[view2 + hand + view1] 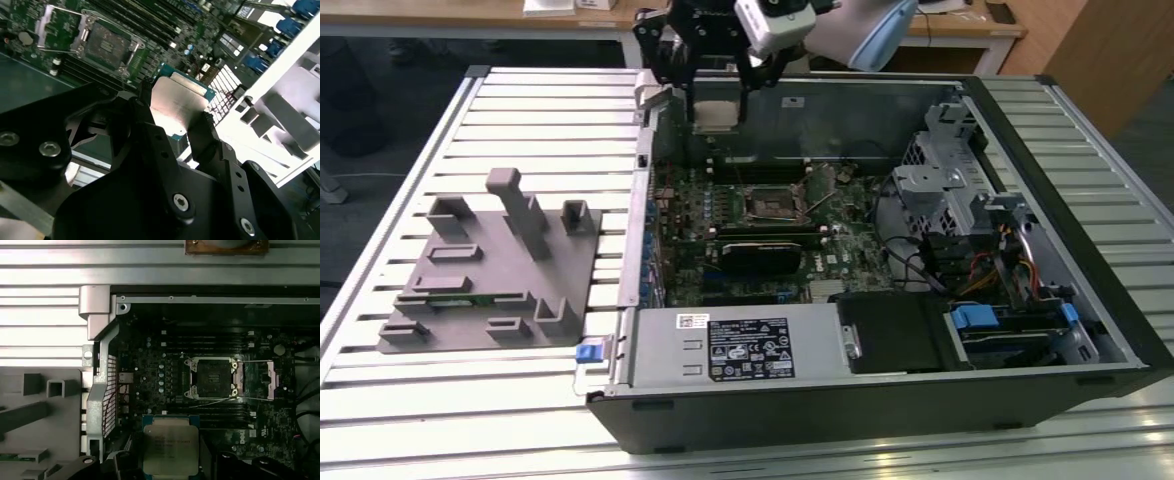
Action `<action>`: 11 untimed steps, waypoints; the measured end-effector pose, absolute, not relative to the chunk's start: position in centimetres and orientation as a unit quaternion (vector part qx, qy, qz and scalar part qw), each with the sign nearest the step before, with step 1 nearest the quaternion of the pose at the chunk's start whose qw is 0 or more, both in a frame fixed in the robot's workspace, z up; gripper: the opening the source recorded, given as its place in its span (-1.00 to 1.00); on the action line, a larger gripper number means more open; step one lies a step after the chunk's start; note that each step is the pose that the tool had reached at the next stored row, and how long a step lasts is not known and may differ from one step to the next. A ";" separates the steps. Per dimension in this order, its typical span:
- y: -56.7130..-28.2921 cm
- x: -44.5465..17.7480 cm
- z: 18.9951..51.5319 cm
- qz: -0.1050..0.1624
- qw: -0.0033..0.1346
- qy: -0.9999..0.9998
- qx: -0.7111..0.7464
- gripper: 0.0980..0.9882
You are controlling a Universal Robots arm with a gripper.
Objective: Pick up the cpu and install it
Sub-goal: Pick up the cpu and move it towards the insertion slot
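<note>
In the exterior view, the gripper [718, 98] hung over the far edge of the open computer case [881, 415], with the cpu [716, 117] clamped between its fingers, well apart from the socket [771, 203]. In the second wrist view, the fingers [202, 132] pinched the cpu [180, 105] by opposite edges. In the first wrist view, the cpu [170, 447] sat short of the open socket [214, 377]. The carry step seemed to be in hand. Seating would call for squaring the chip over the socket.

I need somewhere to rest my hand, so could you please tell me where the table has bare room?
The slatted table is bare beyond the grey tray, along the near edge before tray and computer case, and on the exterior view's right of the case. Inside the case is crowded, and the gripper holds the cpu above it.
</note>
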State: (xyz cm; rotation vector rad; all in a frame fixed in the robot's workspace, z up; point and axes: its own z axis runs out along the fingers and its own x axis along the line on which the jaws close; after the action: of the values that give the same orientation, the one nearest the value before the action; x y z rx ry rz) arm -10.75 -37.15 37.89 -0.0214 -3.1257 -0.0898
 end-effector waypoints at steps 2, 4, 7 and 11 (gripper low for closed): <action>-37.1 -9.9 37.9 -0.029 0.007 -1.000 -0.007 0.00; -37.0 -9.0 37.9 -0.029 0.007 -1.000 -0.007 0.00; -36.8 -7.9 37.8 -0.029 0.007 -1.000 -0.007 0.00; -36.4 -6.6 37.8 -0.029 0.007 -1.000 -0.007 0.00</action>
State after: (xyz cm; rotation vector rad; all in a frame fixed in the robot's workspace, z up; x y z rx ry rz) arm -6.59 -36.35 37.79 -0.0216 -3.1259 -0.0911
